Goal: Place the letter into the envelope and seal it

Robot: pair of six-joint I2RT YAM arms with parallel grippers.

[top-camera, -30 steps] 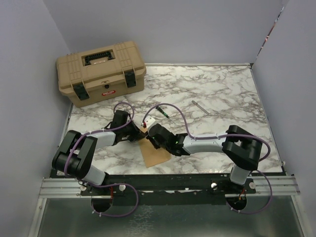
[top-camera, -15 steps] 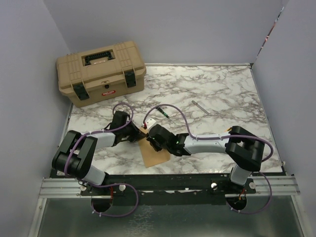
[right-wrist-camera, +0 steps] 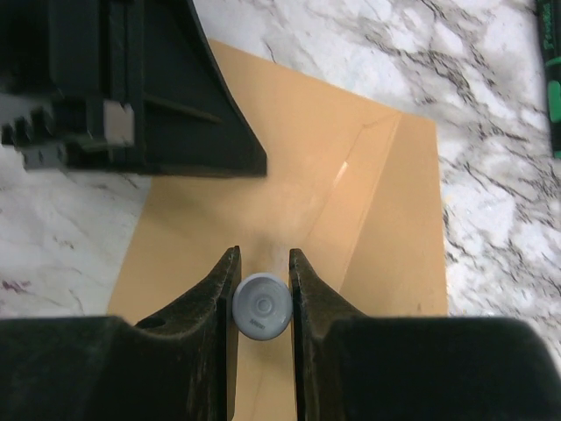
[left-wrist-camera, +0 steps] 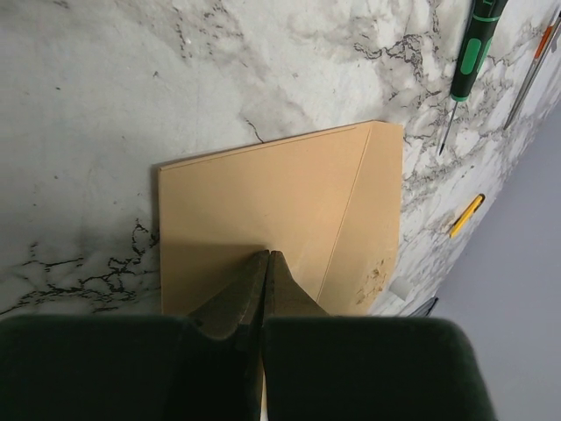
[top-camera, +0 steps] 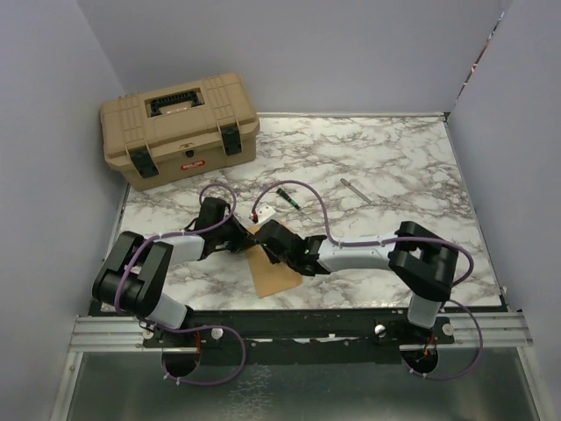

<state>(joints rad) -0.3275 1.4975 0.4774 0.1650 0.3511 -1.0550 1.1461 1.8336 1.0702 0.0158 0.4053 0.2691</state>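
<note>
Where the worktop (top-camera: 386, 158) meets its near edge at 6 o'clock, the envelope (left-wrist-camera: 263, 193) lies flat close inside it, slightly left of centre. All four paper edges rest on the marble, and a diagonal fold line crosses the face. The letter cannot be made out apart from the envelope.

The left end effector (left-wrist-camera: 266, 263) has its fingers pressed together, tips down on the envelope face. The right end effector (right-wrist-camera: 263, 254) comes in from 3 o'clock, clamped on a small grey round cylinder (right-wrist-camera: 261, 305) just above the paper, near the left fingers.

A green-handled screwdriver (top-camera: 287, 196) lies at 12 o'clock of the envelope and a thin metal rod (top-camera: 353, 189) at 1 o'clock, both apart from it. The tan toolbox (top-camera: 180, 127) fills the 10 o'clock corner. Walls bound the left, far and right edges.
</note>
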